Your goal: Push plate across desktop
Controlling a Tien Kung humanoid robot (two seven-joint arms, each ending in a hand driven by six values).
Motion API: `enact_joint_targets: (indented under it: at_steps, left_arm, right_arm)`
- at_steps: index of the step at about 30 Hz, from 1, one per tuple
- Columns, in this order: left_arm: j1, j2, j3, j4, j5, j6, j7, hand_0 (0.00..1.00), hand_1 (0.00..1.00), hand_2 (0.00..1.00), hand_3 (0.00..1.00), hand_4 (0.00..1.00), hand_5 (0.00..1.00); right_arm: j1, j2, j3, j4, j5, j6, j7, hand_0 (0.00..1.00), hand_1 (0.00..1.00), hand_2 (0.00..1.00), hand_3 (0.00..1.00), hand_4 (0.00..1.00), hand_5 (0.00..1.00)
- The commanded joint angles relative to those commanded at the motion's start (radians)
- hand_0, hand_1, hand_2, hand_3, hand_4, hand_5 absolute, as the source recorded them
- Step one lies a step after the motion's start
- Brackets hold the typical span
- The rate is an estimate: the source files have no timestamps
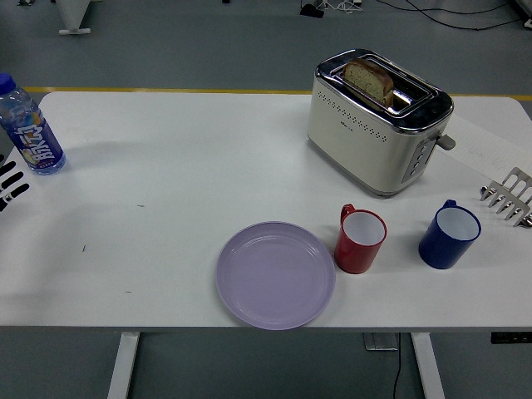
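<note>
White table [166, 166] spans the view. Toaster [378, 120] at far right — cream and chrome, one bread slice [368, 81] standing up in a slot. Lavender plate [276, 274] lies flat at the near edge, a little right of centre, nothing on it. Water bottle [30, 126] upright at far left, blue cap on, clear liquid showing inside. Blue mug [449, 235] near right, interior white and bare; red mug [360, 240] to its left, also bare inside, its side just beside the plate's right rim. Left hand [10, 183] only partly in view at the left edge, just near of the bottle — cannot tell whether it is released or clenched. Plate sits well apart from that hand, off to its right and nearer.
</note>
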Motion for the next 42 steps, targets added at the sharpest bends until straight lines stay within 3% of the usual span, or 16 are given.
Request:
enact_joint_targets:
  at_steps: [42]
  left_arm:
    - [0.012, 0.011, 0.001, -0.003, -0.007, 0.019, 0.01, 0.663, 0.735, 0.732, 0.712, 0.568, 0.998]
  right_arm:
    - [-0.013, 0.0, 0.016, -0.002, -0.013, -0.005, -0.011, 0.562, 0.548, 0.665, 0.592, 0.31, 0.449]
